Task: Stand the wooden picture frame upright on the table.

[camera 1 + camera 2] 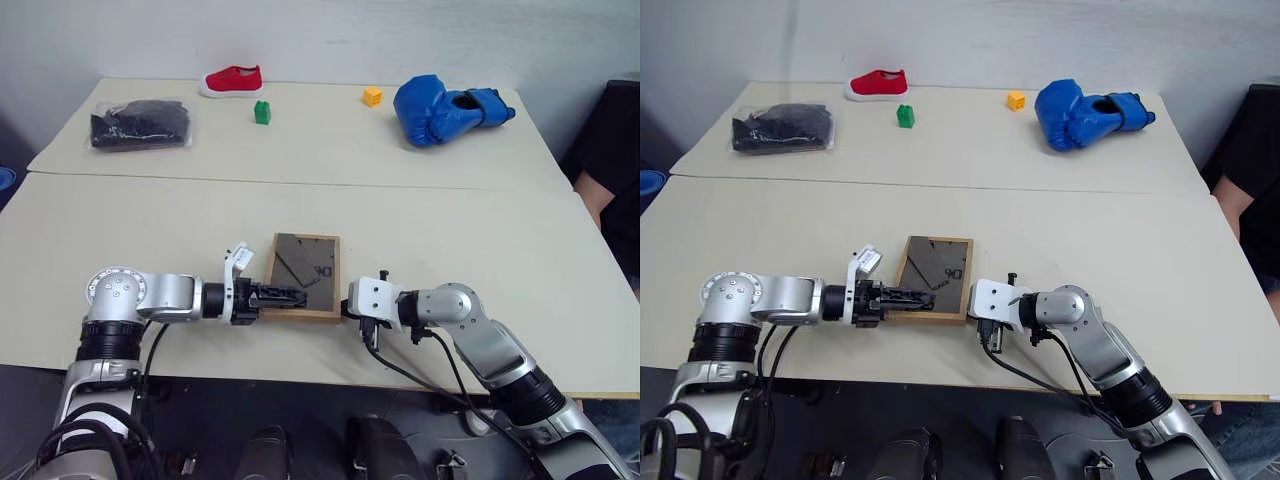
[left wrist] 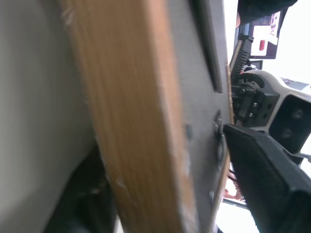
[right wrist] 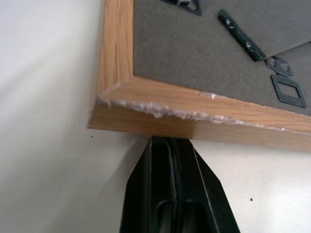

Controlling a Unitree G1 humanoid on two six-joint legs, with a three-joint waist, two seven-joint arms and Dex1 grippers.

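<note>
From the head views, the frame (image 1: pixel 303 276) lies back-up near the table's (image 1: pixel 450 230) front edge, between the two arms. The left gripper (image 1: pixel 285 297) comes in from the left, its jaws straddling the frame's near-left corner, partly open around the wood; whether it's actually clamped, I can't tell. The left wrist view puts one black finger (image 2: pixel 272 179) over the grey backing and the wood edge running between the jaws. In the right wrist view, the right gripper (image 3: pixel 170 145) is pinched tight with nothing in it, tips butted against the frame's chipped side edge. It looks light and rigid with a chipped wood rim, likely glass in front, so hold by the rim.
</note>
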